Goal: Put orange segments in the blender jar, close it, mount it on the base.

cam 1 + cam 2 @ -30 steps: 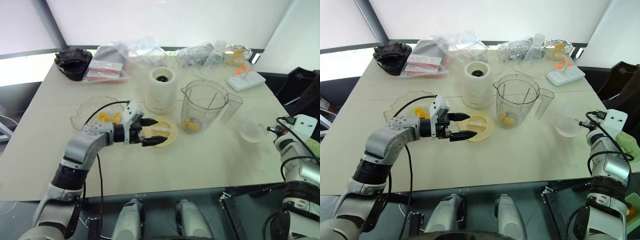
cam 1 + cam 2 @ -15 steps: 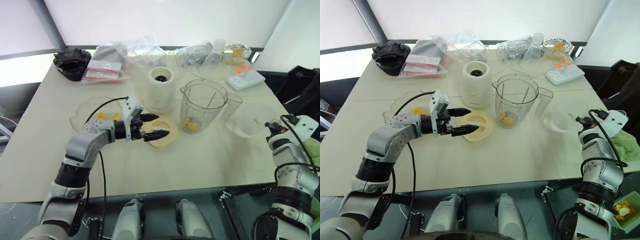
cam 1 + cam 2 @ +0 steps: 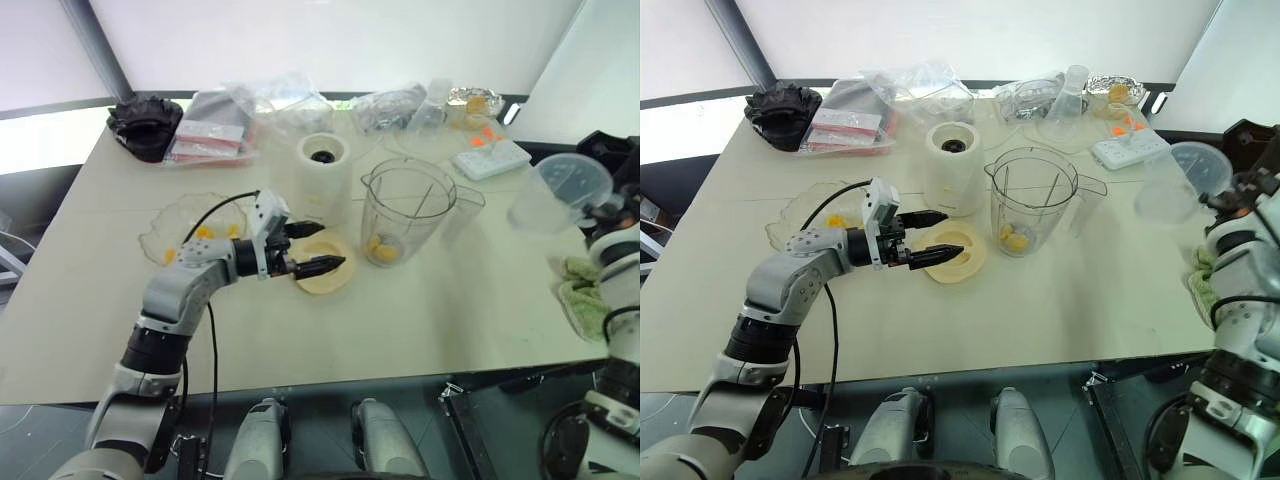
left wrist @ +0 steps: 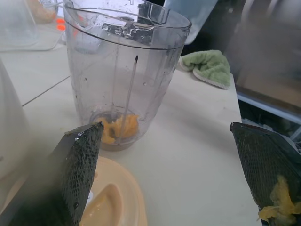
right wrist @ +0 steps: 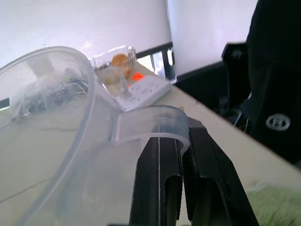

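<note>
Centrally on the table, the tall clear plastic blender jar (image 3: 407, 214) stands with orange segments (image 4: 118, 128) at its bottom, the flat cream lid (image 3: 322, 264) at its nine o'clock. Closing it cleanly means gripping the lid by its raised tab. The left gripper (image 3: 314, 248) hovers released over the lid, pointing level toward three o'clock; the right gripper (image 5: 181, 155), raised, pinches a clear plastic cup (image 3: 1180, 180).

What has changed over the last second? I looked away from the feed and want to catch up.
The right end effector, shut on the clear cup by its handle, has lifted it off the table and kept it about upright. The left end effector stays open over the cream lid. The blender jar, base and dish are unmoved.
</note>
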